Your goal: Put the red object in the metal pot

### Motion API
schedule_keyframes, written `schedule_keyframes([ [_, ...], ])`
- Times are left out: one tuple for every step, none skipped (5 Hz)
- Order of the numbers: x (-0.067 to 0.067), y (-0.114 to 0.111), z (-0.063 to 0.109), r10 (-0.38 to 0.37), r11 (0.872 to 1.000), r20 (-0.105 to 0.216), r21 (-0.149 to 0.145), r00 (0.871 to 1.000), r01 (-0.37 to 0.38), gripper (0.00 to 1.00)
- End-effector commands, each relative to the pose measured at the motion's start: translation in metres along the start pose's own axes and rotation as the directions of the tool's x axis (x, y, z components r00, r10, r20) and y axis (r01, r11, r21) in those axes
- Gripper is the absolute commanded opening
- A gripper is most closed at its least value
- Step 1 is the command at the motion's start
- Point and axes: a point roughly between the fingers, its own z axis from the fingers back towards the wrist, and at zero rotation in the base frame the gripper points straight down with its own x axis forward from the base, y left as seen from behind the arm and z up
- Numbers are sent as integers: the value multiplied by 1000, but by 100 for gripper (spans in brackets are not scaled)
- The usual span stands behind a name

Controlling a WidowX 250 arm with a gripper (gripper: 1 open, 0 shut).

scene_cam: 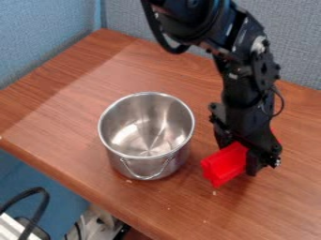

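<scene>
Red object [224, 165] gripped in the tool [247, 156], beside metal pot [148, 132].

Metal pot [148, 133] mouth unobstructed, open table [75, 84] beyond (left), arm [238, 75] crowding right

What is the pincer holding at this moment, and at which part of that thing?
The pincer holds the red object, gripping its middle; the lower left end sticks out free toward the metal pot. Whether the block has left the table cannot be told.
</scene>
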Motion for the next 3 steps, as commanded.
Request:
schedule_keyframes([
  [12,4,22,-74,997,-35,22,997,75,0],
  [15,4,31,-75,997,-53,18,996,76,0],
  [10,5,35,-104,994,-70,33,992,107,0],
])
